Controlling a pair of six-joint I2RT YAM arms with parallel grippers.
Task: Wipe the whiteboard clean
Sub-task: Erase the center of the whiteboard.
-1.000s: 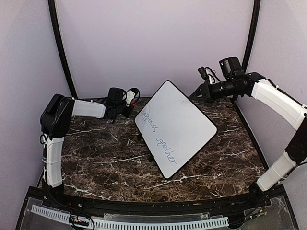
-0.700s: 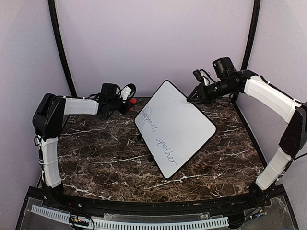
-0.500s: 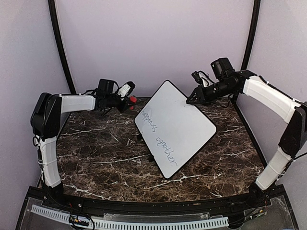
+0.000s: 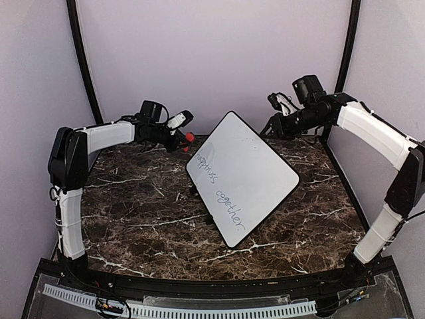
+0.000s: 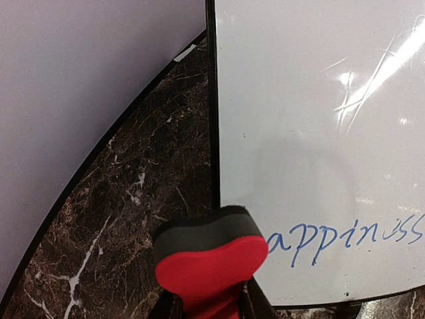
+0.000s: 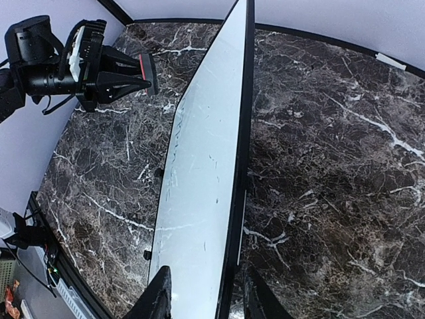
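At the centre of the overhead view, the whiteboard (image 4: 242, 176) stands propped at a tilt on the marble table (image 4: 133, 219), one corner raised toward the back wall. I count one board, one eraser (image 5: 209, 266) and two handwritten words (image 4: 222, 193) along the board's lower-left side. My left gripper (image 4: 180, 137), upper left of that view, is clamped tight on the red eraser, just beside the board's left edge. My right gripper (image 6: 207, 292) has its jaws partly apart astride the top rim, gripping nothing as far as I can see. I judge the board stiff, light and glossy-slick. It will likely skid or tip under wiping pressure, so I'd pinch the thin black rim by that raised corner.
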